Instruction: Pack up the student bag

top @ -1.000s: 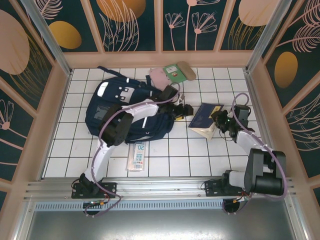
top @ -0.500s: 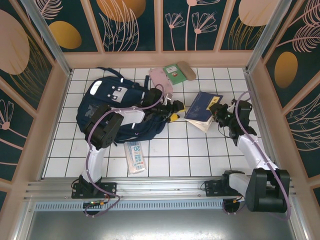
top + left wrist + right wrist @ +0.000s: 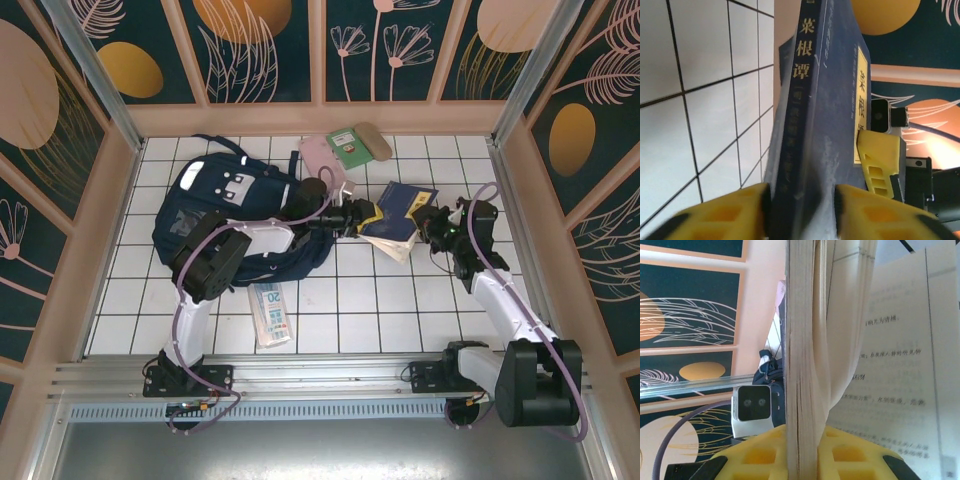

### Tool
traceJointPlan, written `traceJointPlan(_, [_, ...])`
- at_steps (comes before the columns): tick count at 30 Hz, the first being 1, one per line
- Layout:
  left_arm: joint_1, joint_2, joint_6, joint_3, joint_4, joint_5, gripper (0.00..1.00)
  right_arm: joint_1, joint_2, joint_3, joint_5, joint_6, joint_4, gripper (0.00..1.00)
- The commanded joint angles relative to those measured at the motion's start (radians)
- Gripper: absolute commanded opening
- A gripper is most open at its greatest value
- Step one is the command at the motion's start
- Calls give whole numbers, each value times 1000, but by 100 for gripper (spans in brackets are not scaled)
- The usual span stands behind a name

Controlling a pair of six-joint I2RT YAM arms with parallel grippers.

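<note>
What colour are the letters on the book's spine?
Gold, on the dark blue book; the left wrist view shows them best.

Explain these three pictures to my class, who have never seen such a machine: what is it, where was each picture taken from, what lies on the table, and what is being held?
This is a robot: two arms bolted at the near edge of a tiled table. One picture looks down from above. The other two come from a small camera on each wrist, so they look along that arm's own yellow fingers. On the table lie a big dark blue backpack, a pink pouch, a green card and a flat packet. Both arms hold one blue book: the left fingers clamp its spine, and the right fingers pinch its pages.
</note>
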Motion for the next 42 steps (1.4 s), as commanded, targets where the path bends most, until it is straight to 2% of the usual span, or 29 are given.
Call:
traceJointPlan(1, [3, -58, 38, 22, -5, -5, 26, 11, -23, 13, 15, 6, 48, 17])
traceJointPlan(6, [15, -78, 121, 35, -122, -37, 6, 13, -40, 34, 25, -20, 0, 30])
traceJointPlan(8, [22, -86, 140, 33, -143, -45, 1, 14, -43, 55, 24, -35, -25, 42])
traceJointPlan(11, [32, -104, 221, 57, -239, -65, 0, 17, -46, 105, 34, -78, -93, 63])
traceJointPlan(13, [39, -124, 305, 90, -339, -78, 0, 31, -53, 168, 135, -150, -239, 72])
traceJointPlan(15, [51, -156, 432, 137, -464, -94, 0, 44, -66, 224, 265, -232, -364, 76])
traceJointPlan(16, [55, -174, 533, 179, -577, -123, 0, 46, -76, 239, 329, -270, -404, 78])
traceJointPlan(19, [55, -243, 871, 282, -829, -182, 0, 47, -127, 236, 408, -379, -400, 81])
traceJointPlan(22, [53, -306, 1126, 354, -1037, -283, 0, 51, -163, 195, 291, -552, -257, 76])
traceJointPlan(25, [53, -358, 1277, 372, -1187, -405, 0, 82, -232, 110, 173, -726, -49, 75])
traceJointPlan(27, [52, -433, 1372, 300, -1186, -429, 0, 125, -277, 68, 148, -849, 43, 74])
traceJointPlan(28, [49, -506, 1445, 214, -1125, -431, 0, 147, -285, 68, 146, -909, 55, 75])
traceJointPlan(29, [40, -580, 1531, 131, -1063, -420, 0, 162, -285, 75, 134, -969, 49, 74])
traceJointPlan(31, [6, -763, 1726, -77, -925, -476, 0, 217, -280, 103, 124, -1111, 3, 74])
traceJointPlan(34, [2, -950, 1900, -239, -871, -476, 0, 323, -276, 142, 84, -1303, -84, 75])
traceJointPlan(38, [1, -1092, 1996, -373, -811, -407, 0, 449, -252, 190, 14, -1536, -204, 76])
traceJointPlan(42, [1, -1151, 2077, -439, -796, -427, 0, 492, -216, 215, 32, -1674, -234, 76])
